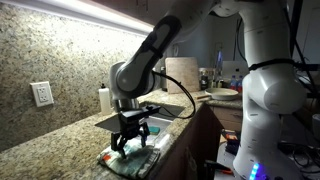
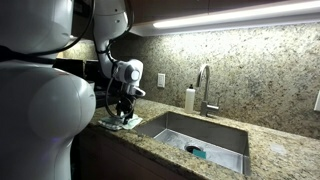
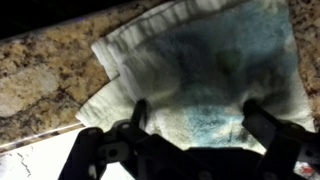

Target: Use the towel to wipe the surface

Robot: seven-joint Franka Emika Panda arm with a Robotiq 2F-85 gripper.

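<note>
The gripper [image 3: 195,118] hangs with its jaws spread wide over the towel [image 3: 200,60] and has hold of nothing. The cloth lies flat on the granite counter [image 1: 60,148] near the front edge, just left of the sink [image 2: 190,135]. My worry is a stroke made with downward pressure alone: the towel could bunch up or slip from under the fingers [image 3: 140,112] — or get dragged off the edge or into the basin — and I can't tell whether the tips even touch it.

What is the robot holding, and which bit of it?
Nothing is pinched: the pincer is open, fingers wide apart over the middle of the towel on the counter.
</note>
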